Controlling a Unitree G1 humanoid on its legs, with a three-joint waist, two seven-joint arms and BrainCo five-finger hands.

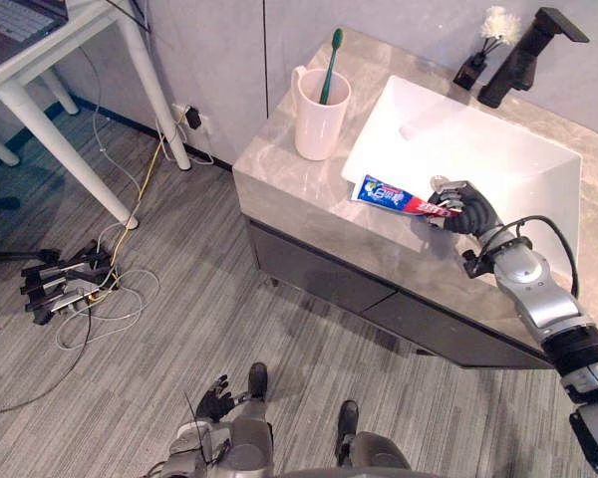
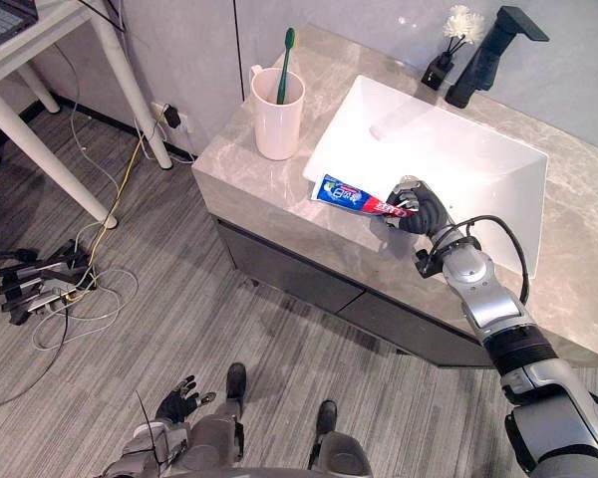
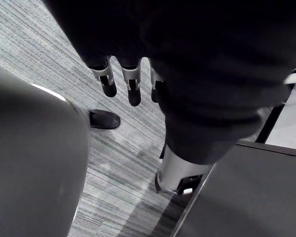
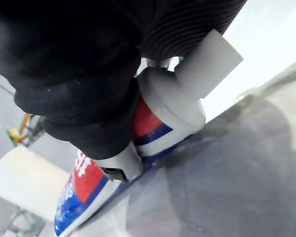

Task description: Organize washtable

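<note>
Washtable check, head and wrist cameras.

My right hand (image 1: pixel 462 211) was near the middle of the white sink's front edge, fingers curled round the cap end of the toothpaste tube (image 1: pixel 391 195). The right wrist camera showed the white ribbed cap (image 4: pixel 209 55) sticking out past the dark cover, a fingertip clamped against the tube's shoulder. The tube lay nearly level over the marble countertop (image 1: pixel 279 179), between the sink rim and the front edge, its flat tail pointing toward the left edge. It looked to be resting on the stone, though I could not tell for sure whether the tail touched.

The white cup (image 1: pixel 319 115) stood upright near the left edge, apart from the tube, with a green toothbrush (image 1: pixel 330 65) standing in it. The black faucet (image 1: pixel 523 55) and a small dark diffuser bottle (image 1: pixel 470 70) stood at the back edge, behind the sink.

My left hand (image 1: pixel 216 401) hung low over the grey floor (image 1: pixel 179 329), fingers (image 3: pixel 132 86) loose and straight, holding nothing.
</note>
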